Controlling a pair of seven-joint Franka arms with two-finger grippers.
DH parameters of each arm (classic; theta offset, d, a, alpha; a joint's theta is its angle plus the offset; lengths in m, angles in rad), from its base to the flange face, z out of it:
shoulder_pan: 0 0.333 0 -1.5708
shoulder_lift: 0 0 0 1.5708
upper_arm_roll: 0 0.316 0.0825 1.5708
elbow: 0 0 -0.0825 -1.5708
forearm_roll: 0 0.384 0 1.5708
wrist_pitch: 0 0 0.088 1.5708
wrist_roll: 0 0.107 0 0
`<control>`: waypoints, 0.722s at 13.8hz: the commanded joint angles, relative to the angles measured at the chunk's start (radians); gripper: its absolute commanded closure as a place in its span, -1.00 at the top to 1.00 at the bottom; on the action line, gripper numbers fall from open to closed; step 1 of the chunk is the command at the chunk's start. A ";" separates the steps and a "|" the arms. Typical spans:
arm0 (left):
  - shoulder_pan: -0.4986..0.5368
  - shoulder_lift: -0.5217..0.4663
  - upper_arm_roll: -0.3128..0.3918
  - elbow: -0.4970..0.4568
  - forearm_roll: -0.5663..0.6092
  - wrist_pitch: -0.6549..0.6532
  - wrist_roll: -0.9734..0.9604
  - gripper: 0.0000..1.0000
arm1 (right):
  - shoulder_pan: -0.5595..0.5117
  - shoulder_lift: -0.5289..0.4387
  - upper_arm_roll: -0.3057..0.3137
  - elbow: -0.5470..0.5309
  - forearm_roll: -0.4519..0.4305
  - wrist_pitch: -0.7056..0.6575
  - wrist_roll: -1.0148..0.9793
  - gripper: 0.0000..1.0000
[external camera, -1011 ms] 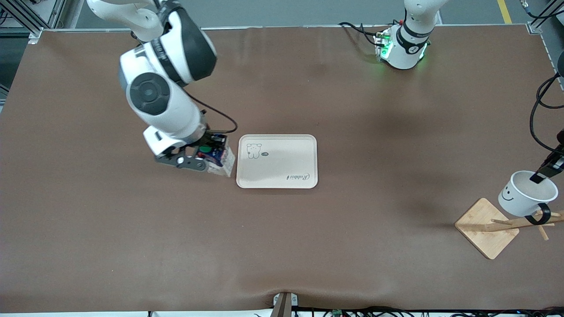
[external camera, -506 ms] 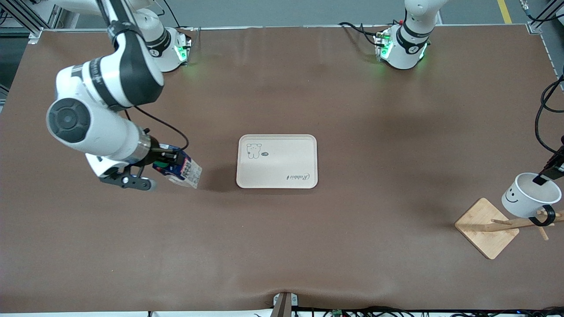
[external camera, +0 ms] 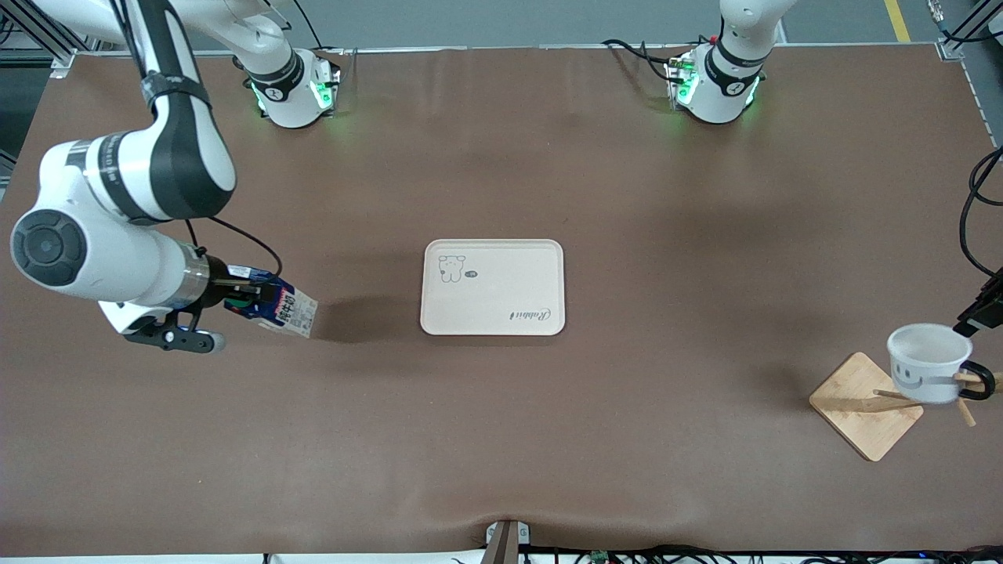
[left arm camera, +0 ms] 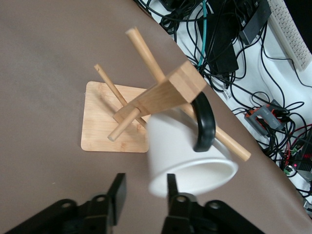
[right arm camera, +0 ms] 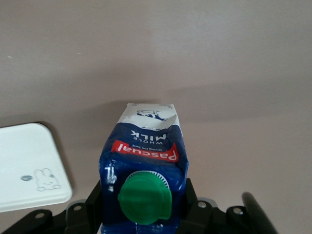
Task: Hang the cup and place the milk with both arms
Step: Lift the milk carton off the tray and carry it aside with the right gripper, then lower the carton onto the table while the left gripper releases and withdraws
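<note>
The white cup [external camera: 928, 366] with its smiley face hangs by its black handle [left arm camera: 204, 122] on a peg of the wooden rack [external camera: 866, 405], at the left arm's end of the table. My left gripper [external camera: 972, 321] is open just above the cup's rim, holding nothing. In the left wrist view the cup [left arm camera: 180, 151] shows beside the open left gripper [left arm camera: 145, 181]. My right gripper [external camera: 243, 299] is shut on the milk [external camera: 274, 308], holding it tilted above the table toward the right arm's end. In the right wrist view the milk [right arm camera: 144, 161] shows between the fingers of the right gripper [right arm camera: 143, 197].
A cream tray [external camera: 492, 287] with a rabbit print lies at the table's middle and also shows in the right wrist view [right arm camera: 29, 165]. Cables and electronics [left arm camera: 234, 48] lie past the table edge beside the rack.
My right arm has swung away from the tray toward its own end of the table, carrying the milk. My left gripper has let go of the cup, which has settled lower on the peg.
</note>
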 commanded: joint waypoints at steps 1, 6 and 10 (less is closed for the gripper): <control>0.008 0.016 -0.007 0.043 -0.025 -0.014 0.018 1.00 | -0.086 -0.030 0.017 -0.058 -0.014 0.006 -0.097 -0.35; -0.011 0.013 -0.019 0.172 -0.006 -0.198 0.001 1.00 | -0.184 -0.030 0.017 -0.108 -0.055 0.009 -0.241 -0.35; -0.084 0.013 -0.021 0.310 0.145 -0.403 0.006 1.00 | -0.215 -0.030 0.017 -0.154 -0.075 0.021 -0.317 -0.33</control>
